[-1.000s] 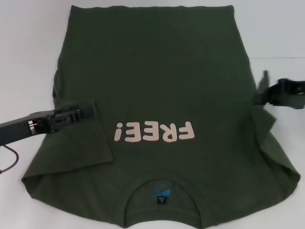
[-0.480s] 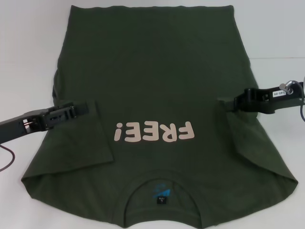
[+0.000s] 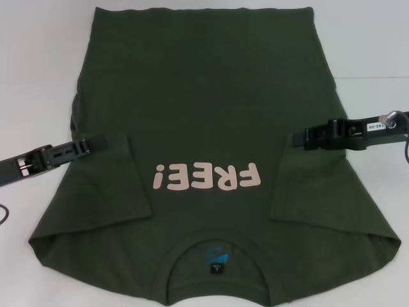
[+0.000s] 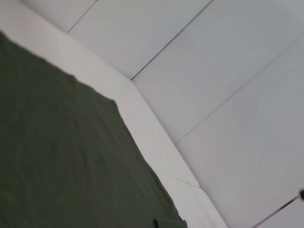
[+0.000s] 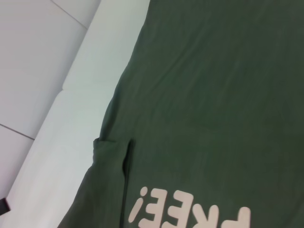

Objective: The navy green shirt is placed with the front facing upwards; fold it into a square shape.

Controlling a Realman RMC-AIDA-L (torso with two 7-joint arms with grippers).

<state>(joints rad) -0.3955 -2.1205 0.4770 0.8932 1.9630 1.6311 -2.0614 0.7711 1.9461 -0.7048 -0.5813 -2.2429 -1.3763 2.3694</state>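
The navy green shirt lies flat on the white table, front up, with its collar nearest me and pale "FREE!" lettering across the chest. Both sleeves are folded in over the body: the left sleeve and the right sleeve. My left gripper is low over the left sleeve's upper edge and holds no cloth. My right gripper is at the right sleeve's upper corner, shut on it. The shirt also shows in the left wrist view and the right wrist view.
The white table shows bare strips on both sides of the shirt and beyond its hem. The shirt's shoulders reach the near edge of the head view. A cable hangs by my right arm.
My right gripper has carried the right sleeve inward over the body and lowered it flat. My left gripper has drawn back to the left, leaving the left sleeve folded in place.
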